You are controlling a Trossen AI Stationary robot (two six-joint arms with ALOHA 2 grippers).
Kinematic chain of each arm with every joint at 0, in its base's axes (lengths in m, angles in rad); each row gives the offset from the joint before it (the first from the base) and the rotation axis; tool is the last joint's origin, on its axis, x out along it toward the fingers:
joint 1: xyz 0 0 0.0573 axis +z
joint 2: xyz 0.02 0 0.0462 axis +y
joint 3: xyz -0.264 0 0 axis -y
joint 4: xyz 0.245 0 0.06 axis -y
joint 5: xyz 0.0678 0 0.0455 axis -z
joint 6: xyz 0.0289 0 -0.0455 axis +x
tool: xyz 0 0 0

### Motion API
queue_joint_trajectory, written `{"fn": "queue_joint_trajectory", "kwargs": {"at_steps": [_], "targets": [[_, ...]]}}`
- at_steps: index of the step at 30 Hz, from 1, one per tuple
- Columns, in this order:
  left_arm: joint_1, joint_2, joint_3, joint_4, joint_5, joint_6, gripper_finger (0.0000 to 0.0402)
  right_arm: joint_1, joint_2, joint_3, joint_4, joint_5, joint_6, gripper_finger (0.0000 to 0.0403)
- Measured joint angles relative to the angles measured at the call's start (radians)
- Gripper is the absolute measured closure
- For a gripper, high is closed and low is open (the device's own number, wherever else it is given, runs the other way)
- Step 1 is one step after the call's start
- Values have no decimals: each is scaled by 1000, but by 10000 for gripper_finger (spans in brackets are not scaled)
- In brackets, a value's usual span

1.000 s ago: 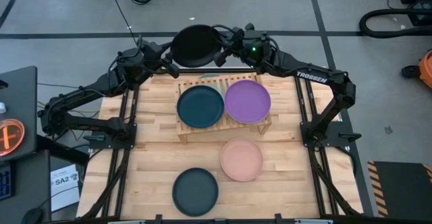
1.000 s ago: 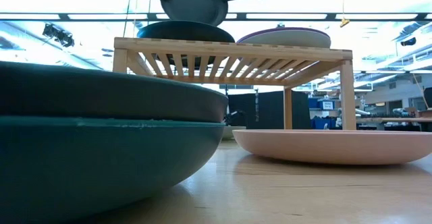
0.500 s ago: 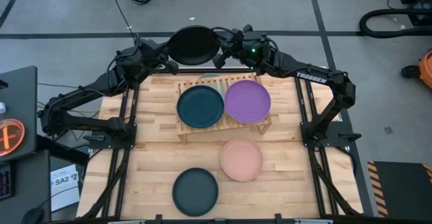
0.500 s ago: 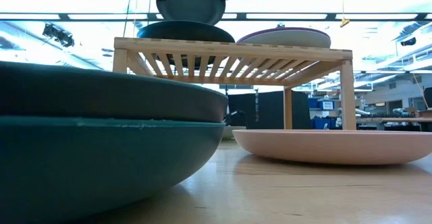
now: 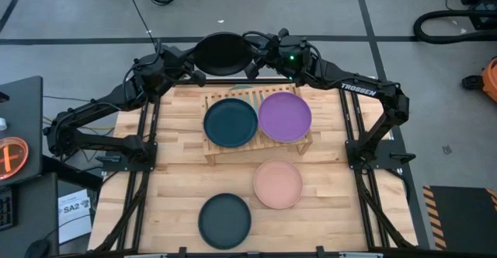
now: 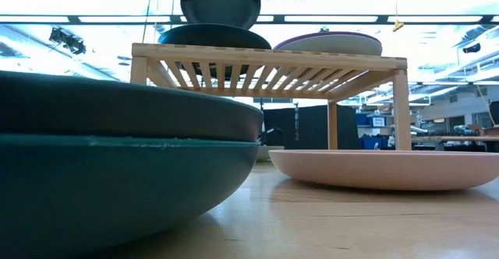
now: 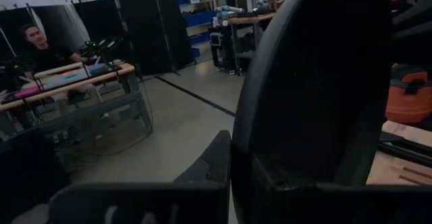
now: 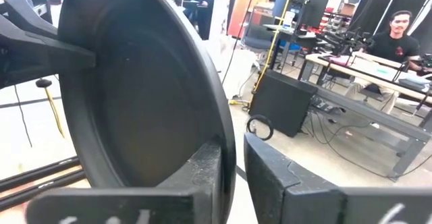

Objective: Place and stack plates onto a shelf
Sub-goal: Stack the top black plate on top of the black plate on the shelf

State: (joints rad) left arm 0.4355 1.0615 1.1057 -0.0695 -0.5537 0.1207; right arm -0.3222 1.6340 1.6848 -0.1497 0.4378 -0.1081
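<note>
Charcoal plate (image 5: pixel 222 53) held on edge above shelf (image 5: pixel 256 138), left tool (image 5: pixel 192 71) clamping rim

On the shelf (image 5: pixel 256 145) two plates (image 5: pixel 231 122) sit side by side. Three more (image 5: pixel 278 184) lie on the table (image 5: pixel 171 180) before it. Behind it, both grippers flank a raised plate (image 5: pixel 223 54).

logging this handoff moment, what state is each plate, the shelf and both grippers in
charcoal plate: held on edge in the air behind the shelf
left gripper: shut on the charcoal plate's rim
right gripper: at the opposite rim, jaws slightly apart
dark teal plate: flat on shelf
purple plate: flat on shelf
wooden shelf: upright on table
salmon pink plate: flat on table
two stacked dark plates: on table
</note>
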Motion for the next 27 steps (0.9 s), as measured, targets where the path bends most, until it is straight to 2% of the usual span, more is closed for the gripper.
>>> {"fn": "queue_joint_trajectory", "kwargs": {"at_steps": [7,17,22,27], "targets": [[0,0,0,1,-1,0,378,-1,0,0,0,8,0,288],[0,0,0,3,-2,-3,377,-1,-2,0,-5,71,0,208],[-2,1,0,10,6,-5,377,0,-38,0,-55,80,0,188],[-3,2,0,16,23,-10,377,1,-110,-2,-174,47,0,185]]}}
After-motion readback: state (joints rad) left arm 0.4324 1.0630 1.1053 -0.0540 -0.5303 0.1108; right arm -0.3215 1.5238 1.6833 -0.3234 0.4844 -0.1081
